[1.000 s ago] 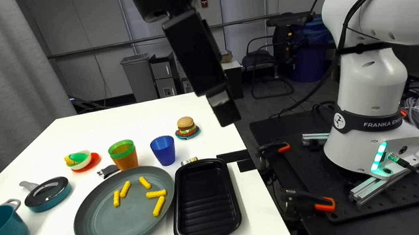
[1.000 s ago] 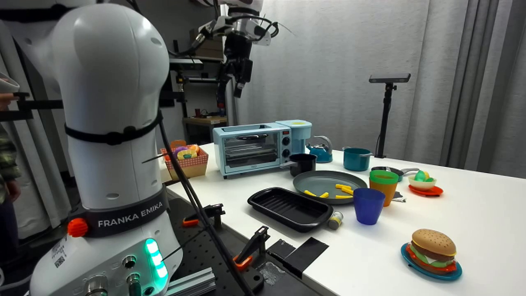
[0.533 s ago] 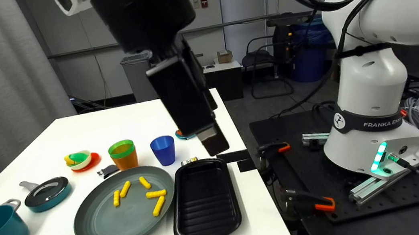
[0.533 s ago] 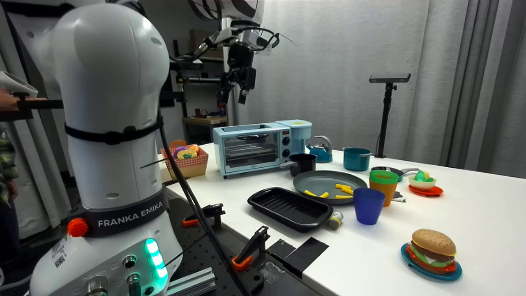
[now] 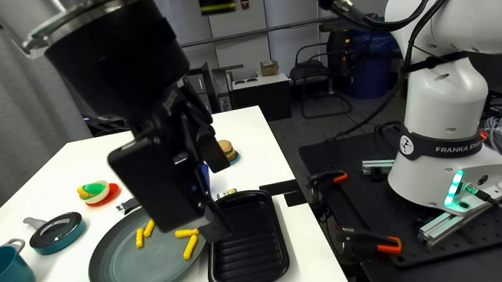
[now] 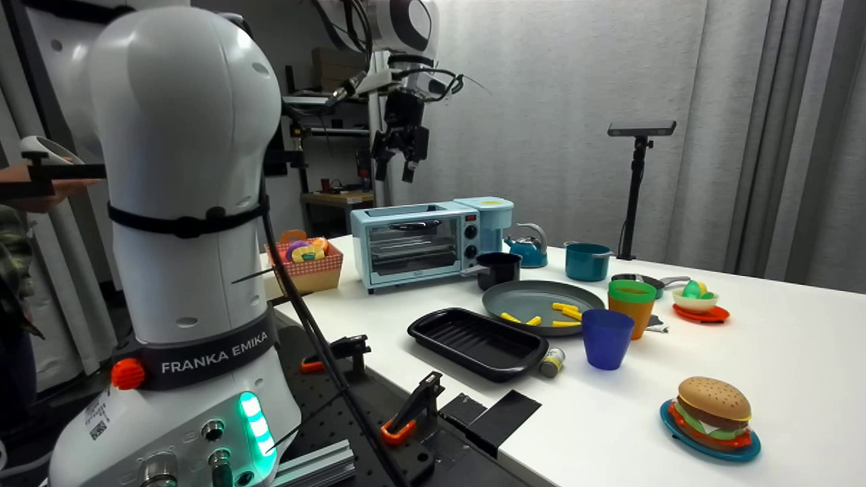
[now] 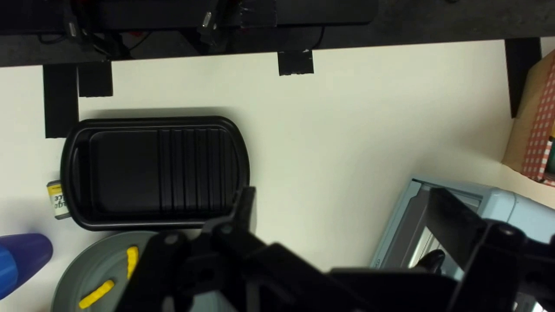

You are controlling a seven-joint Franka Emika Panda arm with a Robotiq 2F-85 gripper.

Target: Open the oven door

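Note:
The light blue toy oven (image 6: 358, 253) stands on the table in an exterior view. Its glass door (image 6: 414, 249) is upright and shut, with a black handle (image 6: 416, 225) along the top. In the wrist view the oven's edge (image 7: 392, 229) and the black handle (image 7: 431, 261) show at lower right, partly hidden behind a finger. My gripper (image 6: 394, 177) is open and empty, in the air beside the oven, apart from it. In the wrist view the fingers (image 7: 342, 193) are wide apart with bare table between them. The gripper (image 5: 220, 201) also shows large in an exterior view.
A black pot (image 6: 498, 270) stands before the oven's right end, its handle near the door. A basket (image 6: 314, 270) stands left of the oven. A black tray (image 6: 477, 343) and a grey plate (image 6: 517, 297) with yellow sticks lie in front. A blue kettle (image 6: 528, 251) stands to the right.
My gripper has come down toward the oven and a little to the right in an exterior view. It stays open. The oven and the objects on the table have not moved.

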